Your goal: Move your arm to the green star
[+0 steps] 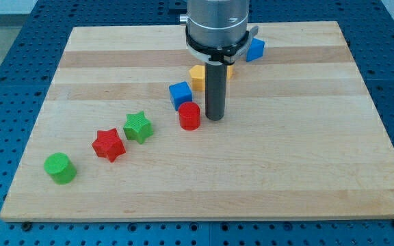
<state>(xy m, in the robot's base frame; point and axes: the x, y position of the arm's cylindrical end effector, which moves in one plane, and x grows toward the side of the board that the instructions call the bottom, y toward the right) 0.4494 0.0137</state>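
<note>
The green star (137, 127) lies on the wooden board (286, 157) at the view's left of centre, with a red star (108, 145) touching or nearly touching its lower left. My tip (214, 118) rests on the board well to the view's right of the green star. It sits just right of a red cylinder (189, 116), which lies between it and the star. The rod rises from the tip to the arm's grey body at the view's top.
A blue cube (180, 93) sits just above the red cylinder. A yellow block (198, 76) lies partly behind the rod. Another blue block (254, 49) is at the view's top. A green cylinder (60, 168) sits at the lower left.
</note>
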